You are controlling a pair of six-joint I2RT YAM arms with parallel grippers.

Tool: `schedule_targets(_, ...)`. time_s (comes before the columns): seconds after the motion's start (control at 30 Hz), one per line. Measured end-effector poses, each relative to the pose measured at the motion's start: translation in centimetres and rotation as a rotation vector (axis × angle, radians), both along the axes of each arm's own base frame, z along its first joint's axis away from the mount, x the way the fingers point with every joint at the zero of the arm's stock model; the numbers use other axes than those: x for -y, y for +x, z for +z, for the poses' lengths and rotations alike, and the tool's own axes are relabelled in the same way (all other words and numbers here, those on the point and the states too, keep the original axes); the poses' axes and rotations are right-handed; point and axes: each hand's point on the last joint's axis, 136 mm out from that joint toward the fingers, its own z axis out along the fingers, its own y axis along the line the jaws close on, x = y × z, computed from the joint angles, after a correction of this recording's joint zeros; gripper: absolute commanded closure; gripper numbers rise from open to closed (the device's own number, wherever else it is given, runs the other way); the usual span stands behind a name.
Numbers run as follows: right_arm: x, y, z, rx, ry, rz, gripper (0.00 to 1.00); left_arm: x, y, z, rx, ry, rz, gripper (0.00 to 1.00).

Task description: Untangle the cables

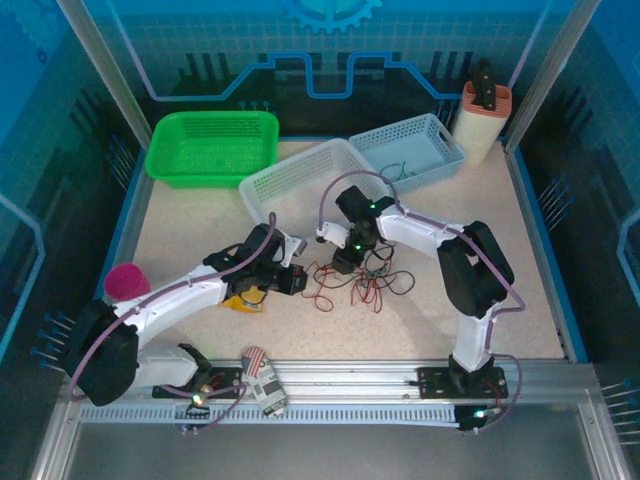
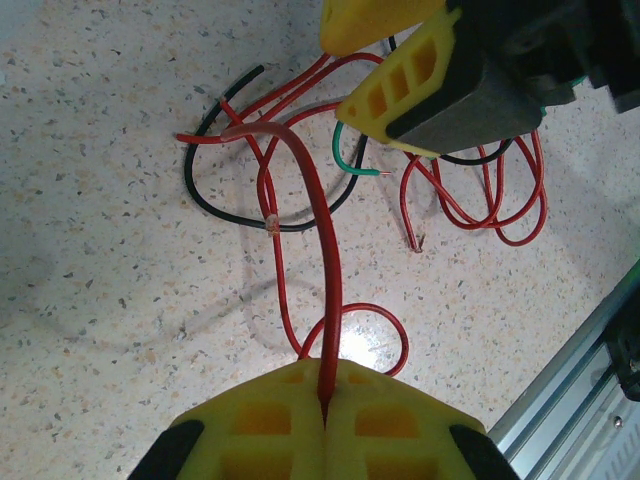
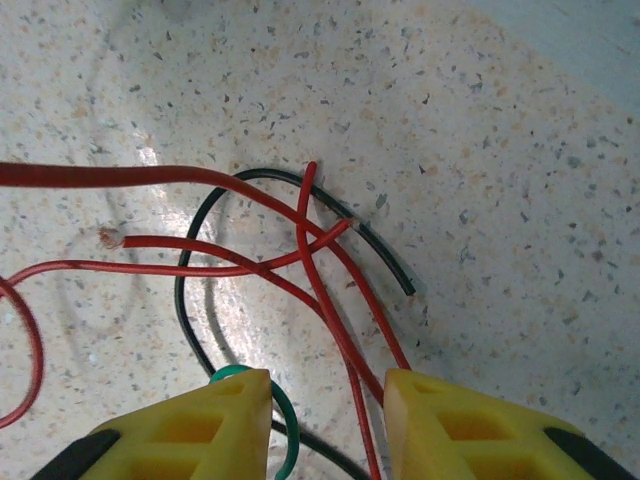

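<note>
The cables (image 1: 362,285) lie in a loose tangle of red, black and green strands on the speckled table, between the two arms. My left gripper (image 2: 325,405) is shut on a red cable (image 2: 322,230), which rises from the tangle straight into its yellow fingertips. A black cable (image 2: 200,190) and a green end (image 2: 340,150) lie beyond. My right gripper (image 3: 328,420) hovers low over the tangle with its jaws apart. Red strands (image 3: 330,290) and a green loop (image 3: 285,420) run between its fingers, and a black cable (image 3: 380,245) curves just ahead. In the left wrist view, the right gripper's fingers (image 2: 400,95) hang over the tangle.
At the back stand a green basket (image 1: 212,145), a white basket (image 1: 300,175) and a pale blue basket (image 1: 415,150) holding some wires. A beige container (image 1: 482,120) is at the back right, a pink cup (image 1: 127,282) at the left. The metal rail (image 1: 400,375) runs along the front.
</note>
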Motion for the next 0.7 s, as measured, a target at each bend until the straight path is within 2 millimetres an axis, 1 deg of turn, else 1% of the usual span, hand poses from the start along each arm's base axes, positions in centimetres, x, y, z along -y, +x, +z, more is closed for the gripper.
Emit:
schedule_targets(0.27, -0.3, 0.7, -0.3, 0.069, -0.021, 0.049, 0.64, 0.0, 0.0, 0.0, 0.000, 0.000, 0.000, 0.97)
schedule_targets(0.5, 0.3, 0.3, -1.5, 0.079, -0.046, 0.077, 0.64, 0.0, 0.0, 0.3, 0.008, -0.005, 0.000, 0.97)
schedule_targets(0.63, 0.2, 0.7, -1.6, 0.101, -0.043, 0.084, 0.69, 0.0, 0.0, 0.4, 0.012, -0.008, 0.000, 0.97)
schedule_targets(0.7, 0.0, 0.9, -1.6, 0.111, -0.040, 0.090, 0.76, 0.0, 0.0, 0.4, 0.012, -0.008, 0.000, 0.97)
